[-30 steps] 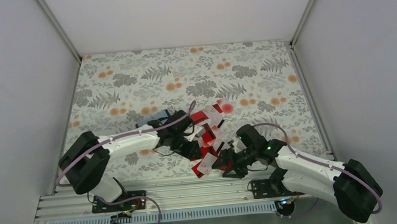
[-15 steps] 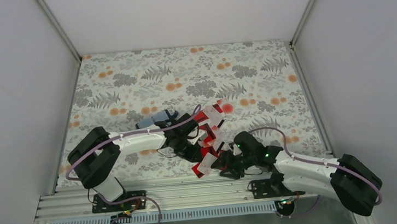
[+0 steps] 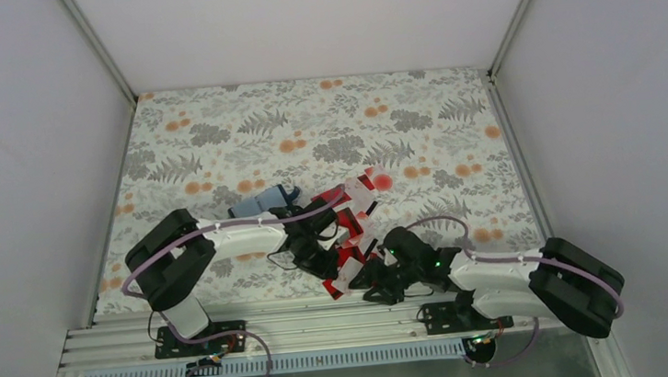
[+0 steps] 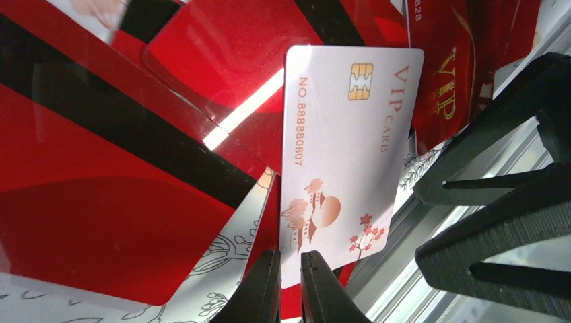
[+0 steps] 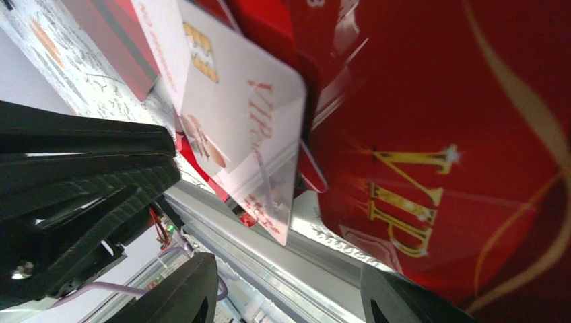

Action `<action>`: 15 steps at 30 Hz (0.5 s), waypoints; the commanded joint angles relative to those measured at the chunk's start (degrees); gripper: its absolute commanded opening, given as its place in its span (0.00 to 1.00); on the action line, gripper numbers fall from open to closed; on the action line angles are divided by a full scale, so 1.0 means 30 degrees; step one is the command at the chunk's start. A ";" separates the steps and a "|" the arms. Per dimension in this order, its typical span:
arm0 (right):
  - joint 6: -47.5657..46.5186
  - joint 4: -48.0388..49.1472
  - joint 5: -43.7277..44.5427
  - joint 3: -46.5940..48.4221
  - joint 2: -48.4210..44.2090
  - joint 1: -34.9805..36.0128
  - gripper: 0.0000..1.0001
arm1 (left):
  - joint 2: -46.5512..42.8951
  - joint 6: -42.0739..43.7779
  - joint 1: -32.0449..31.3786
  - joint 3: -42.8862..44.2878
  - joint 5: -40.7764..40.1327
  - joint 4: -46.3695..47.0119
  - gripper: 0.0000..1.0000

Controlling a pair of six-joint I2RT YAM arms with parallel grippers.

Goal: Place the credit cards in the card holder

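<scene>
The table (image 3: 214, 135) was covered edge to edge by a cloth of grey ferns and orange blooms, and all the action was packed into its near strip. The left arm (image 3: 224, 236) was bent low and reached rightward, and the right arm (image 3: 505, 278) was folded flat and reached leftward, so the two were brought almost nose to nose. The credit cards (image 3: 353, 228) were strewn in a loose, overlapping heap. Most were red, several were crossed by a black stripe, and a few were lettered VIP in gold. The heap was spread directly ahead of both arms' tips and ran on toward the table's middle.

The right claw (image 5: 286, 266) was held wide apart with nothing gripped. Red cards filled the view just beyond it, and the metal rail (image 3: 324, 314) was seen below it. The left claw (image 4: 289, 259) was drawn nearly together, over the corner of a card but not gripping it.

The card holder (image 3: 262, 200), blue, was laid beyond the left claw and off to its left, close beside the left arm and apart from the heap. Whether it was folded shut could not be told.

The piece under the left claw was a white card (image 4: 343, 155), with its chip and red VIP lettering turned up, and it appeared tilted off the red cards beneath. It was set between the two claws, with the right claw's black fingers just beside its far long edge.
</scene>
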 commanded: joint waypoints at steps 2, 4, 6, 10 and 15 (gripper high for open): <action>-0.0323 0.1551 0.0796 0.0259 0.1482 0.0239 0.54 | 0.0435 -0.0247 -0.0510 0.0072 -0.0516 -0.0224 0.10; -0.0417 0.1798 0.0754 0.0429 0.1891 0.0245 0.53 | 0.0557 -0.0306 -0.0581 0.0048 -0.0571 -0.0219 0.10; -0.0504 0.2055 0.0747 0.0563 0.2273 0.0247 0.52 | 0.0711 -0.0333 -0.0653 0.0119 -0.0509 -0.0174 0.10; -0.0788 0.2083 0.0681 0.1120 0.2915 0.0236 0.51 | 0.1112 -0.0404 -0.0858 0.0193 -0.0025 0.0147 0.09; -0.1182 0.1155 0.1318 0.1816 0.2806 0.0258 0.49 | 0.1598 -0.0633 -0.1088 0.0243 0.0961 0.0858 0.09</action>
